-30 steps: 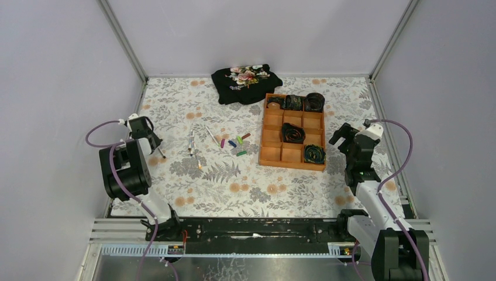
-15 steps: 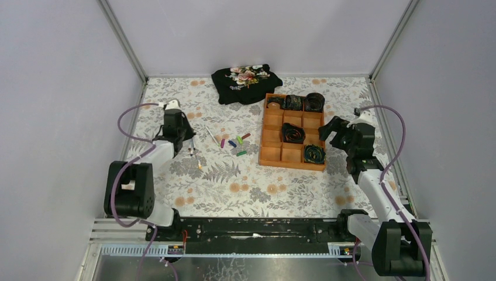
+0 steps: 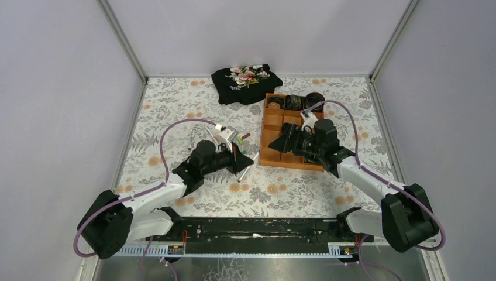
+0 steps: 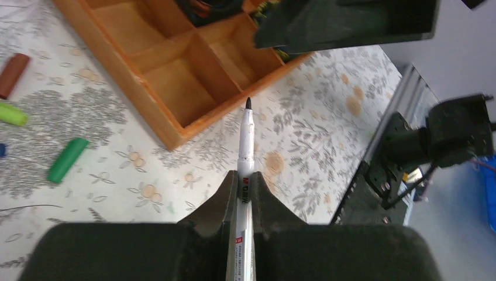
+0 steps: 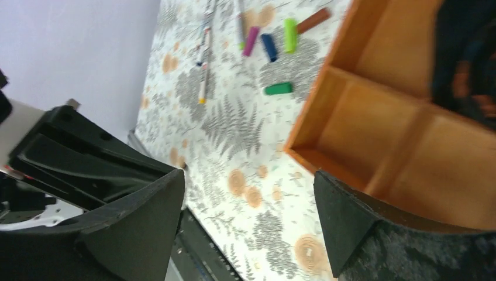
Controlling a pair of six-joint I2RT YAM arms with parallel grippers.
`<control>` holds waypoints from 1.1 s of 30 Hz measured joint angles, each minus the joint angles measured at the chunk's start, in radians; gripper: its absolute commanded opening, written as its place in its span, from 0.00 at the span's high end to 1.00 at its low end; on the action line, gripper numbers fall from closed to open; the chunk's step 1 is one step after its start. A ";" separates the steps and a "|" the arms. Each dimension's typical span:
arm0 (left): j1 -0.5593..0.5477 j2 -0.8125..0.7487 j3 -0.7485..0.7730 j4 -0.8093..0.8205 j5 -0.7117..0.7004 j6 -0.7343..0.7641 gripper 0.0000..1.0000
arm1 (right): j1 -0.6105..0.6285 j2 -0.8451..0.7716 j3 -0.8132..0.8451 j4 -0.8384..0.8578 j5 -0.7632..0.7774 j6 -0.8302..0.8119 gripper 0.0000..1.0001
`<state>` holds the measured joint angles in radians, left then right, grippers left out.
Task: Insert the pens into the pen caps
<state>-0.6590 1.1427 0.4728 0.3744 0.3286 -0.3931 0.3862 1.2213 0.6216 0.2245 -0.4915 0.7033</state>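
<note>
Left wrist: pen (image 4: 248, 134) is sticking forward out of the left gripper (image 4: 244, 181), whose fingers (image 4: 217, 202) are pinching the white barrel just behind the tapered nose. Dark tip is showing bare, pointing toward the near corner of the tray (image 4: 140, 108). Whether it is clearing the table (image 4: 292, 117), I can't tell. (Ana)

What is it meant to be going into? (Ben)

Loose pieces lying on the table, off to one side of the pen: dark green cap (image 4: 68, 159) nearest, light green cap (image 4: 11, 113) and dark red cap (image 4: 13, 75) beyond. Right wrist is adding a magenta cap (image 5: 251, 41) and a blue cap (image 5: 269, 47) in the same cluster, with spare pens (image 5: 204, 79) lying past them. Nothing is wearing a cap yet, as I'm reading it. (Ana)

Right gripper (image 5: 248, 181)? (Ben)

Jaws are standing wide apart, carrying nothing, hovering by the tray's near corner. (Ana)

How is this going to handle? (Ben)

I'm judging pen and these caps light, stiff, smooth plastic: likely slippery, apt to swivel in a loose pinch. The hold on the pen is looking sound, near the nose, so the tip shouldn't be wandering. A cap I'd be taking across its closed end, leaving the mouth free, squeezing gently so it isn't popping out. Which colour is matching this tip, I can't tell. (Ana)
</note>
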 measured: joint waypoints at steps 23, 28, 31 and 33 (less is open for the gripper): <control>-0.085 -0.039 -0.077 0.111 0.043 -0.025 1.00 | 0.224 0.135 0.063 0.117 -0.104 0.091 0.71; -0.086 -0.040 -0.079 0.116 0.029 -0.034 1.00 | 0.232 0.135 0.063 0.117 -0.103 0.086 0.91; -0.086 -0.043 -0.085 0.122 0.026 -0.039 0.90 | 0.232 0.135 0.063 0.117 -0.101 0.084 1.00; -0.086 -0.043 -0.090 0.127 0.026 -0.042 0.67 | 0.233 0.135 0.063 0.117 -0.101 0.083 1.00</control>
<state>-0.7452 1.1000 0.3828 0.5014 0.3546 -0.4347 0.6193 1.3567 0.6849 0.3412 -0.5930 0.7864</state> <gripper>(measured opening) 0.079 0.032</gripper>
